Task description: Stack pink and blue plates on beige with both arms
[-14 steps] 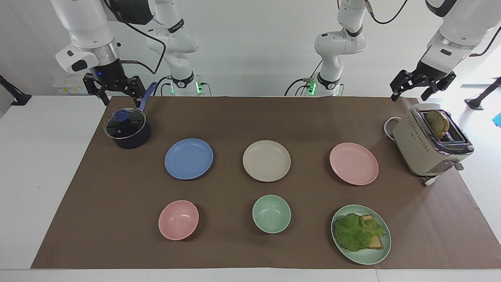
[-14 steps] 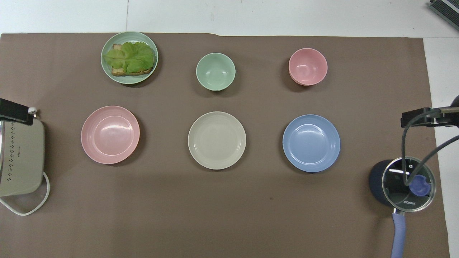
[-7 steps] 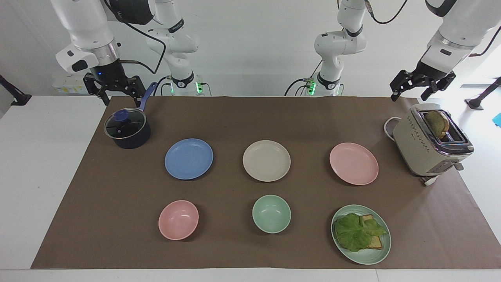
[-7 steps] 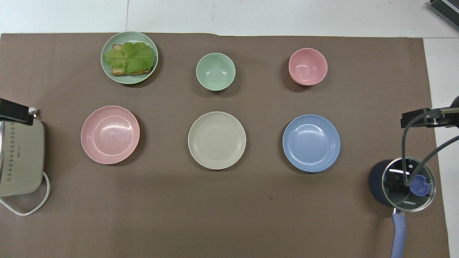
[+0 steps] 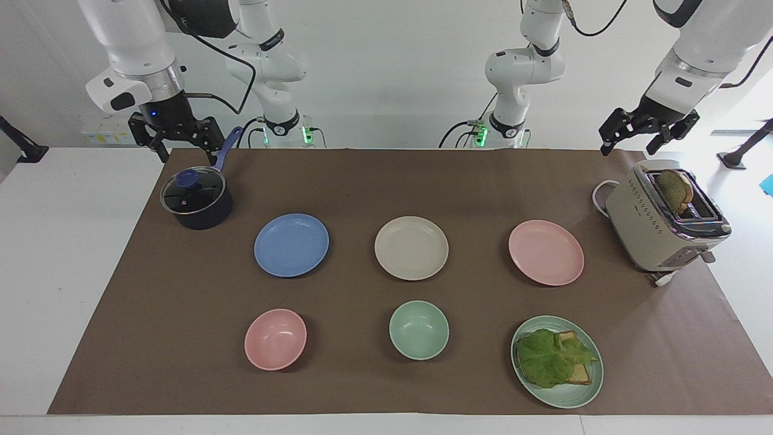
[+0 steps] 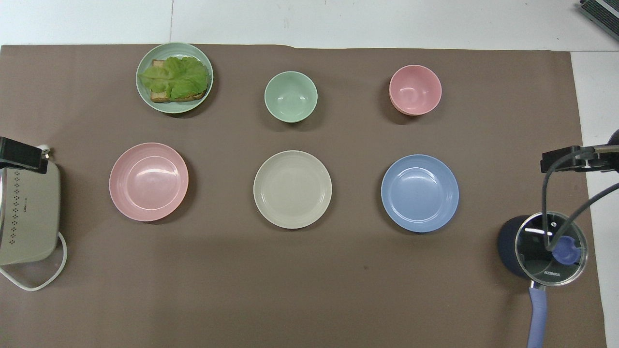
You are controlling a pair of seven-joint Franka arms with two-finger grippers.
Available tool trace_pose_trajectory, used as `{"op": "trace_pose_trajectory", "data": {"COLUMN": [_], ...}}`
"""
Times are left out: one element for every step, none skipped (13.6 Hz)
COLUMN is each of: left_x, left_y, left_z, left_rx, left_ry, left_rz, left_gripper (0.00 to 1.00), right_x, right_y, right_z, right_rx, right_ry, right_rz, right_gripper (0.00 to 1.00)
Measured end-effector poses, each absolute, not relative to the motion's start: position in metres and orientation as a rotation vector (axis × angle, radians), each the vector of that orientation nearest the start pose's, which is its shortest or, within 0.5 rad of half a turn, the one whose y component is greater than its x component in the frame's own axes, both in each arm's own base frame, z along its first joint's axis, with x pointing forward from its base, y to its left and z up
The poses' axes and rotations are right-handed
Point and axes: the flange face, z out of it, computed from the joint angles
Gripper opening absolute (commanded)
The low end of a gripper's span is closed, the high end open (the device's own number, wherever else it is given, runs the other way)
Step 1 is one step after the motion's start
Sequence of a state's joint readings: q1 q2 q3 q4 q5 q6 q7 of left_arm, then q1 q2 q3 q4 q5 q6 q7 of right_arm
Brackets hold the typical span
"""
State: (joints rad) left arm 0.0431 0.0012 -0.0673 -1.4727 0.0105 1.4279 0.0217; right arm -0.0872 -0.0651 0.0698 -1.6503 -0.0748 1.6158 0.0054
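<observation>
1. Looking across the table in the facing view, nothing is stacked yet. The beige plate (image 5: 411,248) lies bare at the middle of the brown mat (image 5: 386,181). The blue plate (image 5: 291,244) lies flat beside the beige plate toward the right arm's end, well apart from it; the pink plate (image 5: 546,252) lies flat beside the beige plate toward the left arm's end, also well apart. The right gripper (image 5: 176,142) hangs over the mat's edge by the lidded saucepan (image 5: 196,198), its fingers spread and holding nothing. The left gripper (image 5: 647,130) hangs above the toaster (image 5: 664,217), likewise spread and holding nothing. Neither is near the beige plate or its two neighbours.

2. Looking down in the overhead view, the same row shows: pink plate (image 6: 148,181), beige plate (image 6: 292,189) and blue plate (image 6: 420,193), none overlapping. Farther from the robots than the beige plate stand a green bowl (image 6: 290,96), a pink bowl (image 6: 415,90) and a green plate (image 6: 143,92) with lettuce on bread. Only a small part of each arm's hand reaches into this view at the edges.

3. Judging from this, both pickups and both placements onto the beige plate remain to be done.
</observation>
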Motion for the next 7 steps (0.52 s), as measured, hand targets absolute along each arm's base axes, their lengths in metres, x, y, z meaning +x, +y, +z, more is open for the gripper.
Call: {"op": "trace_pose_trajectory", "data": {"left_x": [0.54, 0.54, 0.54, 0.54, 0.54, 0.54, 0.543], "left_y": [-0.012, -0.012, -0.012, -0.013, -0.013, -0.014, -0.013], "left_z": [0.657, 0.657, 0.657, 0.657, 0.657, 0.654, 0.645], "left_rx": [-3.13, -3.13, -3.13, -3.129, -3.129, -3.129, -3.129], "left_ry": [0.07, 0.07, 0.071, 0.072, 0.074, 0.075, 0.074], "left_rz": [0.072, 0.072, 0.072, 0.072, 0.073, 0.077, 0.08], "left_gripper": [1.0, 1.0, 1.0, 1.0, 1.0, 1.0, 1.0], "right_x": [0.538, 0.538, 0.538, 0.538, 0.538, 0.538, 0.538], "right_y": [-0.016, -0.016, -0.016, -0.017, -0.017, -0.017, -0.017], "right_z": [0.627, 0.627, 0.627, 0.627, 0.627, 0.627, 0.627], "right_rx": [-3.221, -3.221, -3.221, -3.221, -3.221, -3.221, -3.221], "right_ry": [0.033, 0.034, 0.034, 0.035, 0.035, 0.035, 0.035], "right_rz": [-0.048, -0.048, -0.048, -0.048, -0.048, -0.048, -0.048], "right_gripper": [1.0, 1.0, 1.0, 1.0, 1.0, 1.0, 1.0]}}
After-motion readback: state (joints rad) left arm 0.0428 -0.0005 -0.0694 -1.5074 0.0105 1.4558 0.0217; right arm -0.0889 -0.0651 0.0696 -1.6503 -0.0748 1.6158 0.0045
